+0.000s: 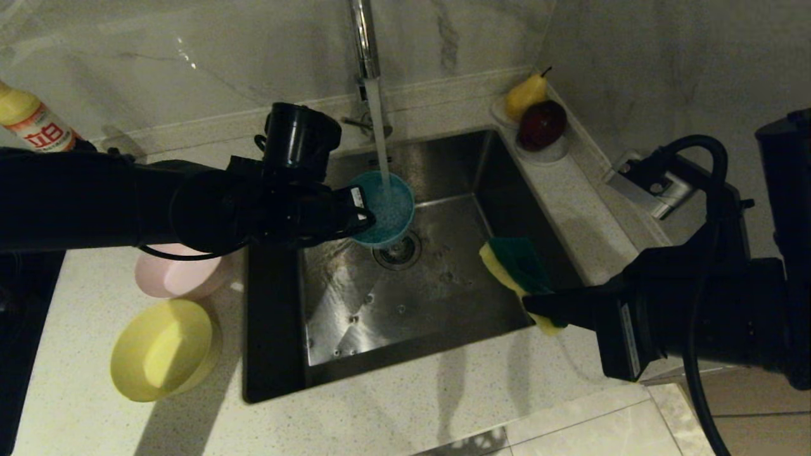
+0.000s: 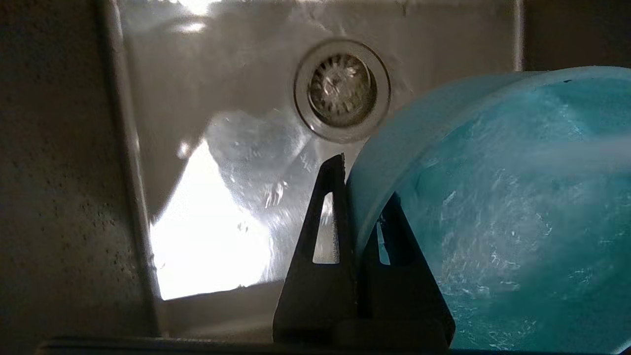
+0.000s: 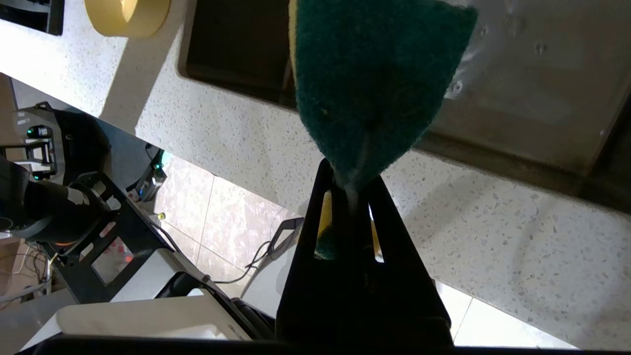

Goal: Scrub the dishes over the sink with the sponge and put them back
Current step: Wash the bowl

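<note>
My left gripper point(image 1: 366, 218) point(image 2: 356, 197) is shut on the rim of the light blue bowl point(image 1: 386, 208) point(image 2: 498, 207), holding it over the steel sink point(image 1: 355, 304) point(image 2: 231, 148) under the running tap stream; water splashes inside the bowl. My right gripper point(image 1: 538, 304) point(image 3: 351, 182) is shut on the yellow sponge with its dark green face point(image 1: 516, 269) point(image 3: 374, 84), held over the sink's right edge. The pink bowl point(image 1: 174, 275) and the yellow bowl point(image 1: 163, 348) point(image 3: 127, 17) sit on the counter left of the sink.
The tap point(image 1: 366, 57) stands behind the sink, with the drain strainer point(image 1: 398, 251) point(image 2: 341, 90) below the bowl. A dish with a pear and a dark red fruit point(image 1: 538, 120) is at the back right. A bottle point(image 1: 31, 123) stands at the far left.
</note>
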You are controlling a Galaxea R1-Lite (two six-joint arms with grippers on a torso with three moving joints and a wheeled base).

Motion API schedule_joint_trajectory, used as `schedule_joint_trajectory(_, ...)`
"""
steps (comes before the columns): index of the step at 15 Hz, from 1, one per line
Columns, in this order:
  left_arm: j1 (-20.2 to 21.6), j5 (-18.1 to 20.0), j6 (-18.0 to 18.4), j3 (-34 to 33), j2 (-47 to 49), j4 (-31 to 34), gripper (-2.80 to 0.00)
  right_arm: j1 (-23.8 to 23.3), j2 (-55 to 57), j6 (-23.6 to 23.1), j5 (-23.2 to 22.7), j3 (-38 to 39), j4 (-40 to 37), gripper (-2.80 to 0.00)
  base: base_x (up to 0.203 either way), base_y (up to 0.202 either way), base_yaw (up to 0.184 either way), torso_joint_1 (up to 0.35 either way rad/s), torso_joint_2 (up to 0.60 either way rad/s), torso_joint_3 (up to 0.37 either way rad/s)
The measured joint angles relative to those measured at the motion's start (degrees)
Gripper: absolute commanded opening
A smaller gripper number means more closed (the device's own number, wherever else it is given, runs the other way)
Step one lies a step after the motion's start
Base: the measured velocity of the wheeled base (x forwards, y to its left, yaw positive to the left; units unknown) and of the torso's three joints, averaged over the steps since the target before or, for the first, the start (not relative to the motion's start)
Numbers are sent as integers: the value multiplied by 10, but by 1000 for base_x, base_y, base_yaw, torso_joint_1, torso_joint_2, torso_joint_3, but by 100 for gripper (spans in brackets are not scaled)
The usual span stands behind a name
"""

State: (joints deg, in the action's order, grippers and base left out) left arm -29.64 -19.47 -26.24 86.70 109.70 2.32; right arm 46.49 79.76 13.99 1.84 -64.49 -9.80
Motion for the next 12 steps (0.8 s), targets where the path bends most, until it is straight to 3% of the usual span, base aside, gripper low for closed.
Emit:
schedule_joint_trajectory(7, -6, -82, 39, -44, -28, -16, -280, 3, -20, 1, 0, 12, -5, -280, 0, 0, 0, 0, 0, 0)
schedule_joint_trajectory(12, 13, -84, 81, -112, -92, -112, -280, 3, -25, 1, 0, 19, -2, -280, 0, 0, 0, 0, 0, 0)
